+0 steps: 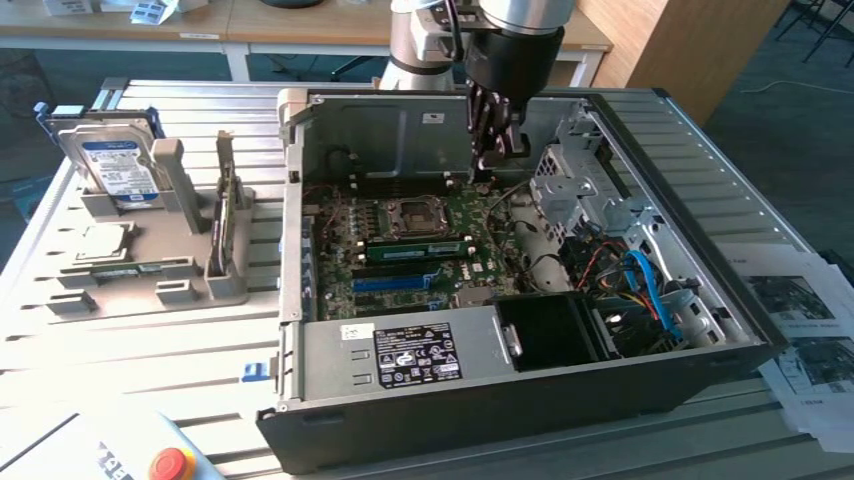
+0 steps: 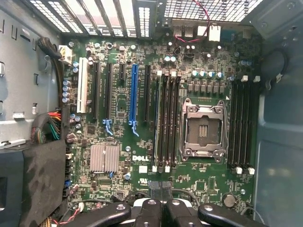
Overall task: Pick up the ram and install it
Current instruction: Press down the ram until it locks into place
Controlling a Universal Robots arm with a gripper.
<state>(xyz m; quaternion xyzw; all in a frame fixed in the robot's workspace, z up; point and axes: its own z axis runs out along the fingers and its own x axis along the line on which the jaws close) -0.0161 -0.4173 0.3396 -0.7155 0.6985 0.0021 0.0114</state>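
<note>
The ram point(image 1: 416, 248) is a narrow green stick standing on edge in a memory slot of the motherboard point(image 1: 400, 280), beside the CPU socket point(image 1: 406, 216). In the wrist view the ram point(image 2: 156, 123) appears edge-on in the slot farthest from the socket point(image 2: 202, 131). My gripper point(image 1: 497, 150) hangs above the board at the rear of the open computer case point(image 1: 534, 400), apart from the stick. Its fingers point(image 2: 150, 208) are pressed together, so the gripper point(image 2: 161, 208) is shut with nothing between them.
A grey holder point(image 1: 147, 270) on the exterior view's left carries a hard drive point(image 1: 114, 165), a dark expansion card point(image 1: 224, 215) and a small chip point(image 1: 104, 240). Inside the case sit a power supply point(image 1: 414, 355), drive cage point(image 1: 587, 185) and blue cables point(image 1: 647, 285). Papers point(image 1: 801, 330) lie at the exterior view's right.
</note>
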